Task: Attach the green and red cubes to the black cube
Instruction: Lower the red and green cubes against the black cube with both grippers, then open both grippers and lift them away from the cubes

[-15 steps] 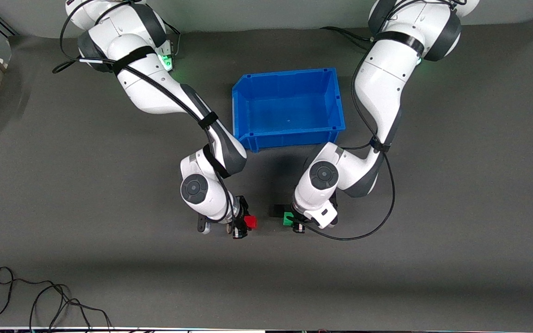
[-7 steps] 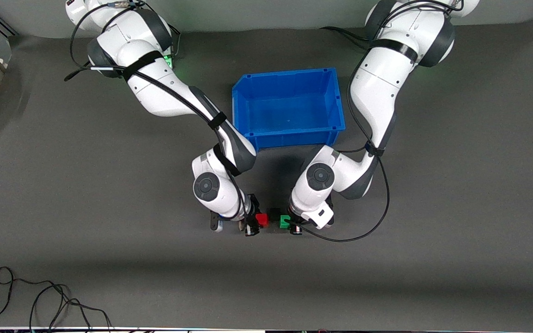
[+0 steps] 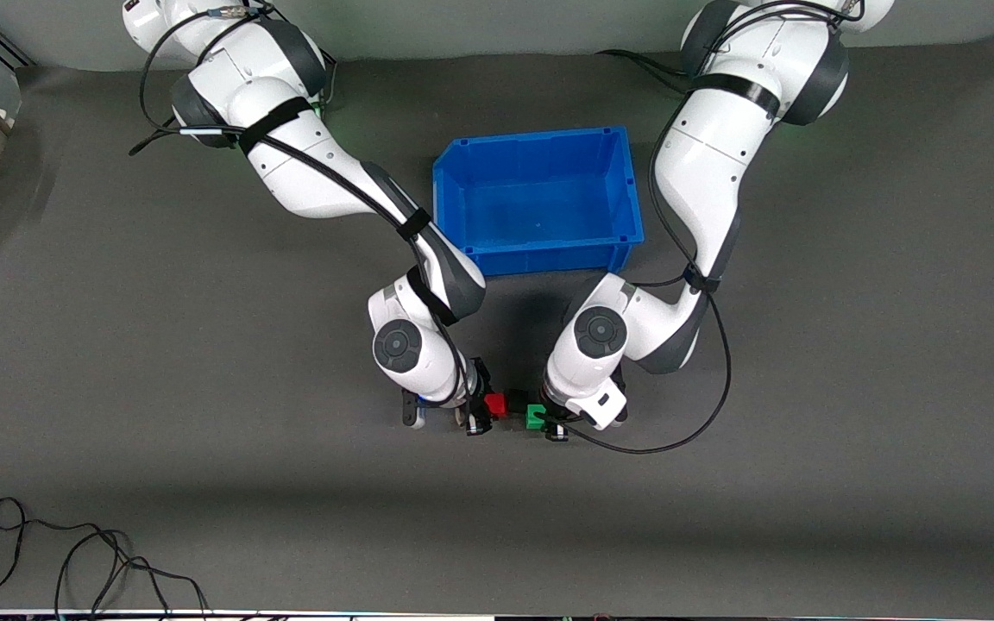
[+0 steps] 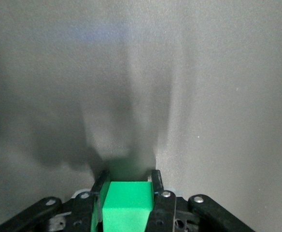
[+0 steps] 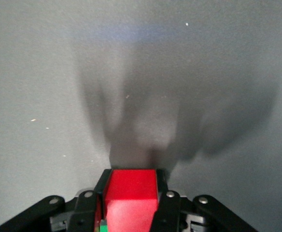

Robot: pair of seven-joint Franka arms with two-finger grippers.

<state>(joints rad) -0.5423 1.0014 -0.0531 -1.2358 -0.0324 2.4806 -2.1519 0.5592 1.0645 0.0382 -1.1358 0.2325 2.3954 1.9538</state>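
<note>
Right gripper (image 3: 481,412) is clenching the red cube (image 3: 494,404) and left gripper (image 3: 551,421) is clenching the green cube (image 3: 535,417), both low over the mat (image 3: 204,362), nearer the camera than the blue bin (image 3: 462,185). The cubes are facing each other with the black cube (image 3: 515,399) sitting between them, probably so both can press onto its sides together. Red is meeting black; green's contact is unclear.
</note>
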